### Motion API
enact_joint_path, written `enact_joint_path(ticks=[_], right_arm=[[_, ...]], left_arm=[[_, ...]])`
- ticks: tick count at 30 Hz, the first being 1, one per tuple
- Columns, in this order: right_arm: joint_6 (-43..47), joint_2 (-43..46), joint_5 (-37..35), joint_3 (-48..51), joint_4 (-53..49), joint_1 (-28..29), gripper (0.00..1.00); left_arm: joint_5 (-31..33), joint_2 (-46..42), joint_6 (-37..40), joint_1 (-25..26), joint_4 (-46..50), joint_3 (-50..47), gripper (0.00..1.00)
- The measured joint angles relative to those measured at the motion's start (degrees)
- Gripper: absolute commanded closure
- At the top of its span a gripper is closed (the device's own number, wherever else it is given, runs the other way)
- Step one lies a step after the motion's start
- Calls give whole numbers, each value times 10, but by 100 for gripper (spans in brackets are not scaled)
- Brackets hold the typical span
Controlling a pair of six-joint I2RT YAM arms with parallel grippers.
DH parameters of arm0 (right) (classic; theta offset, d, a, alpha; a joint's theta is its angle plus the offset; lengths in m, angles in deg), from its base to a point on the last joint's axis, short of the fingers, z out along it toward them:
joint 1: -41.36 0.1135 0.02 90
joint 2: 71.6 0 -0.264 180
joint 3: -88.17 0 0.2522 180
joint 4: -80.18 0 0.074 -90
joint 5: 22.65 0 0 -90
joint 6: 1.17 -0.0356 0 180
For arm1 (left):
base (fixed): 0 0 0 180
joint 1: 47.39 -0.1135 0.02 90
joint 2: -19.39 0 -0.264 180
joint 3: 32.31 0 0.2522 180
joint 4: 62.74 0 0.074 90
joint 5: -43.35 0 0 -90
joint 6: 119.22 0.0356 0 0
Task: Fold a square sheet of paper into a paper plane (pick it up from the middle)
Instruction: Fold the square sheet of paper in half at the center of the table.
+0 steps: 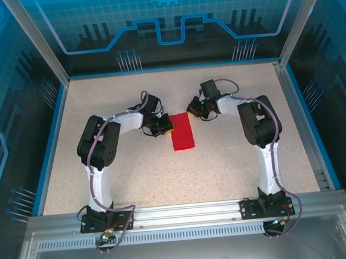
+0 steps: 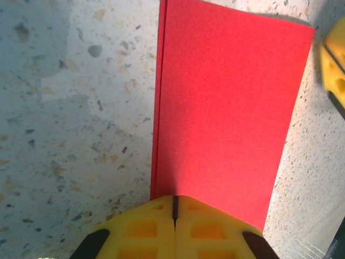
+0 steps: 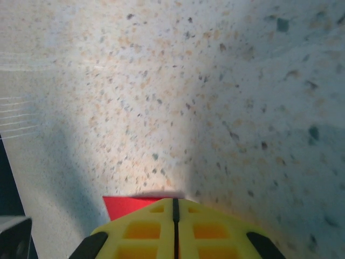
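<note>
From above, the sheet of paper (image 1: 183,131) lay flat near the middle of the table (image 1: 134,169), a bright red oblong, longer than wide and sharp-cornered. The tabletop was pale, matt and speckled like terrazzo, with a blue rim. The left gripper (image 1: 162,128) sat against the paper's left edge near its far end. The right gripper (image 1: 194,109) was at the far right corner. Both black-and-white arms curved in from the near rail.

Through the left wrist camera, the sheet of paper (image 2: 226,108) looked smooth and faintly grainy. Two layers showed as a thin double line down its left edge, so it lay folded in half. The left gripper (image 2: 174,208) had its yellow, waffle-pocketed fingers pressed together with only a dark seam between them. Their tips rested on the paper's edge, and I could not tell whether they pinched any of it. Grey and brown flecks dotted the table (image 2: 75,108).

Through the right wrist camera, the right gripper (image 3: 174,208) was likewise closed, its yellow fingers meeting along a thin line. A small red corner of the sheet of paper (image 3: 135,205) poked out from under its left finger. It seemed to be pressed down rather than held. Beyond lay the speckled table (image 3: 188,97), part sunlit, part shaded.
</note>
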Motion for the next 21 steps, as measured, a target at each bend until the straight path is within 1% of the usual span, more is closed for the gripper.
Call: enact_joint_path(ticks=[5, 8, 13, 21], right_arm=[[41, 87, 34, 72, 8, 2, 92], [58, 113, 65, 110, 14, 8, 92], [70, 115, 91, 160, 10, 20, 94], [89, 98, 85, 162, -4, 21, 95]], left_arm=[[2, 0, 0, 0, 3, 2, 100], [2, 0, 0, 0, 3, 2, 100], [2, 1, 0, 1, 5, 3, 100], [4, 3, 2, 2, 17, 13, 100]])
